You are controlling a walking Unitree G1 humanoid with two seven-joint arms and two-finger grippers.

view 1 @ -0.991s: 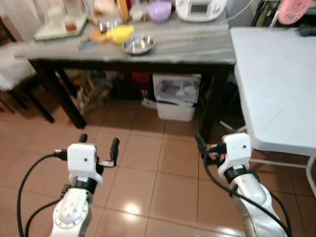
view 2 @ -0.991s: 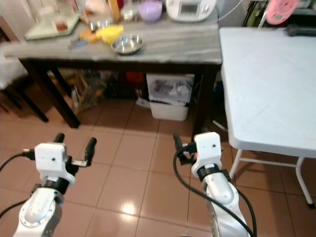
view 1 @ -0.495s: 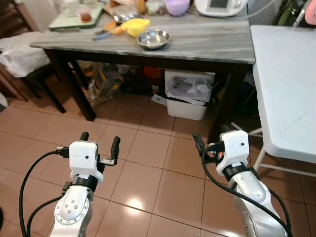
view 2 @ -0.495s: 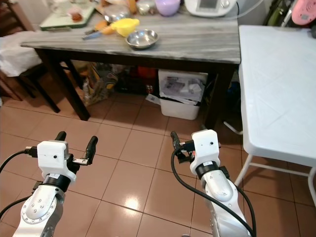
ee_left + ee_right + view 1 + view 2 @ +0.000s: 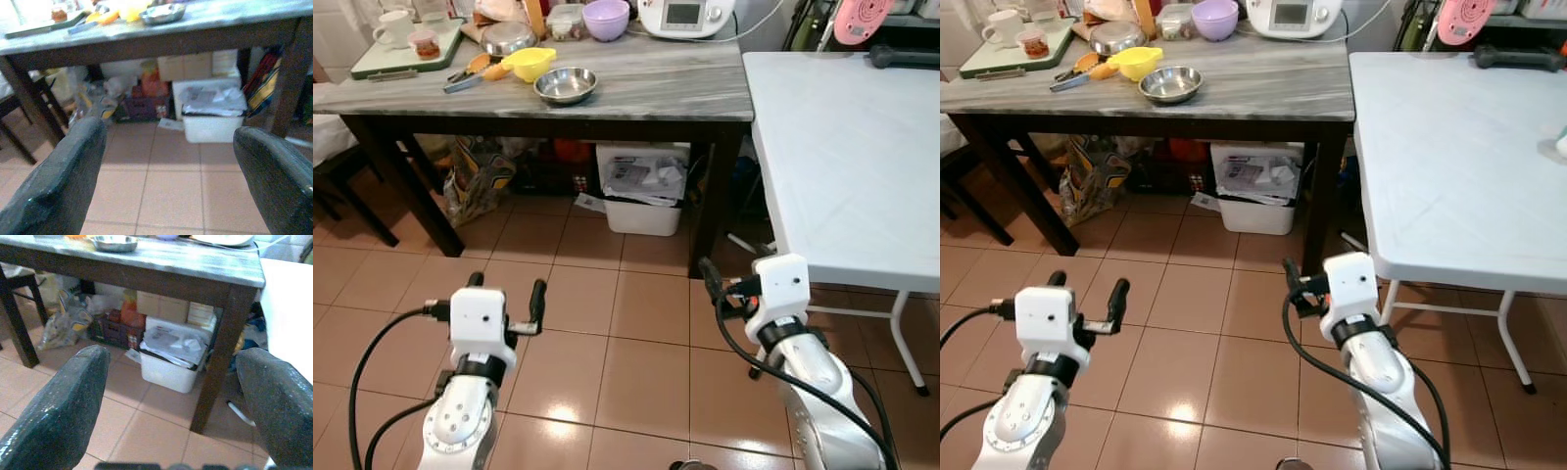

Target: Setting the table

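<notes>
A steel bowl (image 5: 566, 85) sits near the front edge of the grey marble-topped table (image 5: 685, 93), with a yellow bowl (image 5: 530, 64) and tongs (image 5: 468, 78) just to its left. Farther back stand a purple bowl (image 5: 607, 18) and a white mug (image 5: 391, 27) on a green tray. My left gripper (image 5: 506, 292) is held at about table height over the tiled floor, open and empty. My right gripper (image 5: 171, 355) is open too, its fingers wide apart and pointing toward the table's underside. Both are well short of the table.
A white folding table (image 5: 842, 166) stands at the right, its corner close above my right wrist. A white appliance (image 5: 683, 14) sits at the back of the grey table. Underneath are a white bin (image 5: 641, 191), bags (image 5: 475, 181) and dark table legs (image 5: 705, 220).
The camera has swung: the grey table now sits further left and the white table shows more. Both arms hold the same pose with fingers apart.
</notes>
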